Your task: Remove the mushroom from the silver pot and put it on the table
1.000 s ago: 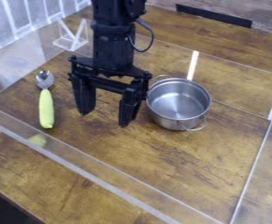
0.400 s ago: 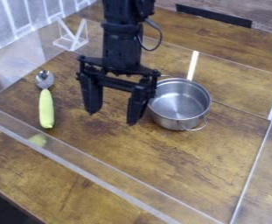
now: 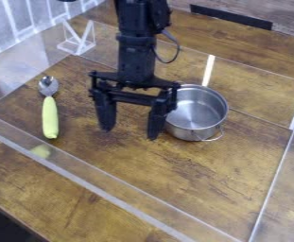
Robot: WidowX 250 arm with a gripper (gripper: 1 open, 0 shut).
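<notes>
Right now the tool (image 3: 131,120) hangs released, prongs spread wide and pointing down at the surface (image 3: 199,189), just beside the silver pot (image 3: 194,110), which lies toward the surface's right edge. No mushroom shows inside the pot.

- The black two-fingered gripper (image 3: 130,121) has shifted toward the small round shiny steel pot (image 3: 195,112) and slightly toward the near edge of the dark brown wood-grain table (image 3: 175,180).
- Its right-hand finger (image 3: 154,121), previously clear of the pot, now overlaps the pot's left rim.
- The gripper has rolled slightly about its pointing axis; its crossbar now sits more level.
</notes>
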